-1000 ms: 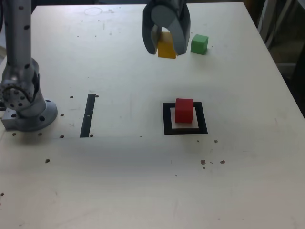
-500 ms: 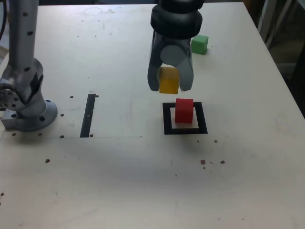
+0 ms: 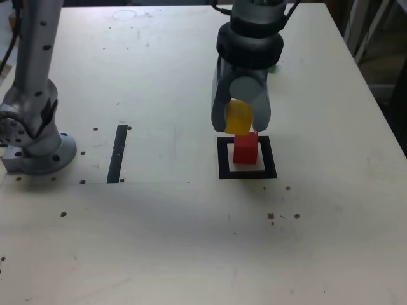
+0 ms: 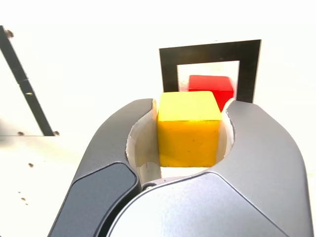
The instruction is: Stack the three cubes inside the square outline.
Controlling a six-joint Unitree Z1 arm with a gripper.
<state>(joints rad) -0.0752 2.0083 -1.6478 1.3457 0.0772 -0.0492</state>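
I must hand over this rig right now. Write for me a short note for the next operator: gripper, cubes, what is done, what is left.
Gripper: shut on the yellow cube, held in the air just above the red cube.
Red cube: inside the square outline, on its pale centre.
Green cube: far side of the table, mostly hidden behind the arm.
Done: red placed, yellow picked.
Left: set yellow on red, then fetch green and stack it on top.

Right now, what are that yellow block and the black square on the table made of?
Yellow cube: probably painted wood or plastic; flat matte faces, crisp edges, no shine. Square outline: looks like black tape stuck flat on the table, slightly glossy, with straight strips meeting at the corners.
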